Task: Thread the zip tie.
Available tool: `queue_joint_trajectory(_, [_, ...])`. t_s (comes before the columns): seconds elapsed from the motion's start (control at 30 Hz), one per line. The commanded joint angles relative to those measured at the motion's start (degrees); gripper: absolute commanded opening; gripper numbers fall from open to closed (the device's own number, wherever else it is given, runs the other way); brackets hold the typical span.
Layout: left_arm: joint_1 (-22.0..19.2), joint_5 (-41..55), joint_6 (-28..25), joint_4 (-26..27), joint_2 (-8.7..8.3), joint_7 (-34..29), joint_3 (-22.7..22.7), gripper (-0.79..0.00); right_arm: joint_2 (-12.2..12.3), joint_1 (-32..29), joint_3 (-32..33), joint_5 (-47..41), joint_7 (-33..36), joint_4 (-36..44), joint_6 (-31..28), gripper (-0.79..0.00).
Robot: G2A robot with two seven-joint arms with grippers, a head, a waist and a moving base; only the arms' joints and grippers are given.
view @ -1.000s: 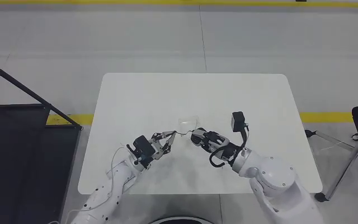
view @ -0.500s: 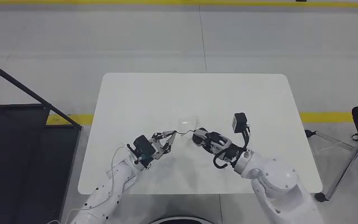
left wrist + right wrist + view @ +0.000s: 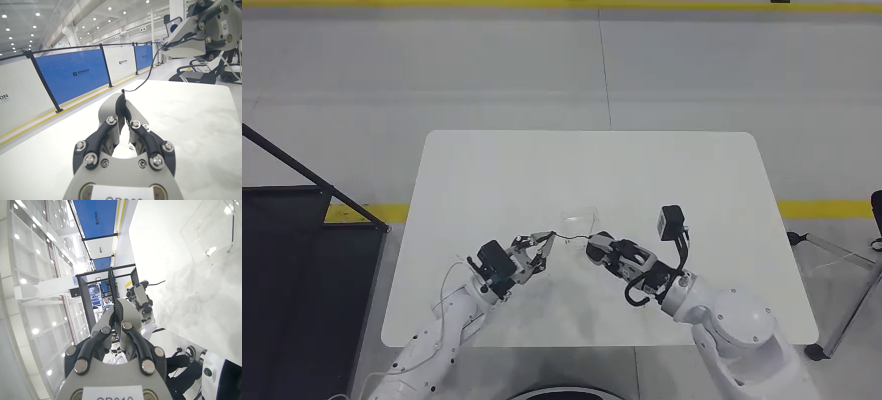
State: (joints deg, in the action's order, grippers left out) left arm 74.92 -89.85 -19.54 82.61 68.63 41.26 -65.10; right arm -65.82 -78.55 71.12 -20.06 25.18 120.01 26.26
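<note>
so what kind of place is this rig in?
Likely a factory-style test hall, not a home: blue fence panels, a yellow floor line, and rows of ceiling spotlights high overhead.

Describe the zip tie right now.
The zip tie is a thin black strap, plastic by its look, held in the air above the white table. One end, with a small blocky head, is pinched in the left gripper; from there it arcs across to the right gripper, shut on the other end. No closed loop shows.
</note>
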Motion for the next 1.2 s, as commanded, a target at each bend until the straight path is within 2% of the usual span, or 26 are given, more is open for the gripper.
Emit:
queue_joint_trajectory(0.0, [0.15,0.69,0.2,0.04,0.03,0.19,-0.17,-0.785,0.01,-0.22,0.04,0.07,-0.13,0.07,-0.2,-0.785])
queue_joint_trajectory(0.37, [0.89,4.94,0.55,0.56,0.28,1.8,-0.97,-0.785,0.02,0.71,-1.66,3.35,-1.1,0.66,2.82,-0.785])
queue_joint_trajectory(0.83, [0.92,9.02,-5.03,0.77,0.22,1.66,-1.75,-0.785,-0.16,3.95,-4.67,7.61,-1.67,0.63,7.64,-0.785])
queue_joint_trajectory(1.17, [0.37,11.82,-9.78,0.57,0.18,0.2,-1.96,-0.785,-0.2,2.79,-4.87,8.64,-1.97,0.47,2.18,-0.785])
